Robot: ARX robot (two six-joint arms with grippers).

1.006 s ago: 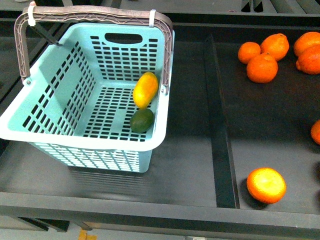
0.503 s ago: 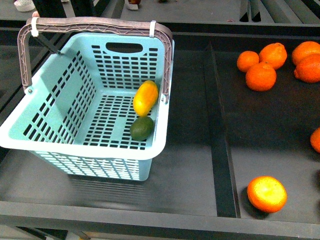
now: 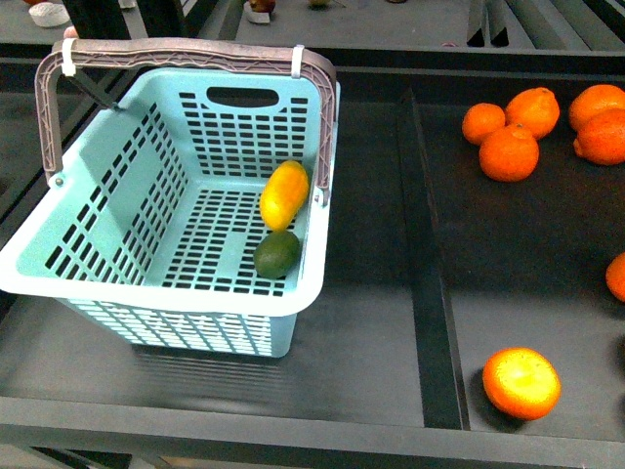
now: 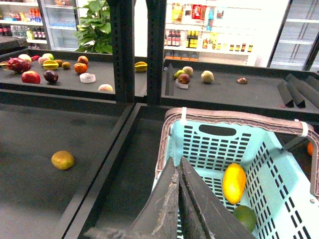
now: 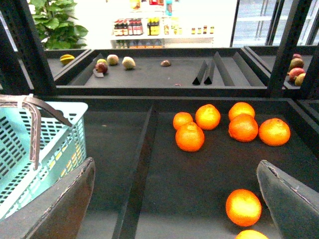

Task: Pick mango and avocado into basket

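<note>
Inspecting the basket (image 3: 117, 264) on the dark bench (image 3: 361, 332) finds both target fruits already inside it: the mango (image 3: 283, 193) lies on the slotted floor against the basket's wall nearest the oranges (image 3: 508, 151), and the avocado (image 3: 277, 253) sits just beside the mango, toward the basket's near rim. Neither arm appears in the front view. In the left wrist view the left hand (image 4: 178, 199) shows its two fingers pressed together with nothing between them, raised above the basket's rim on the side away from the fruits. In the right wrist view the right hand (image 5: 174, 199) stands wide apart and empty, beyond the basket on its orange side, over the bench. Judged from this layout, the placing step looks complete and the work is at its closing stage. The next move likely calls only for both arms to stay clear of the swing handles (image 3: 186, 51), leaving the fruits undisturbed.
</note>
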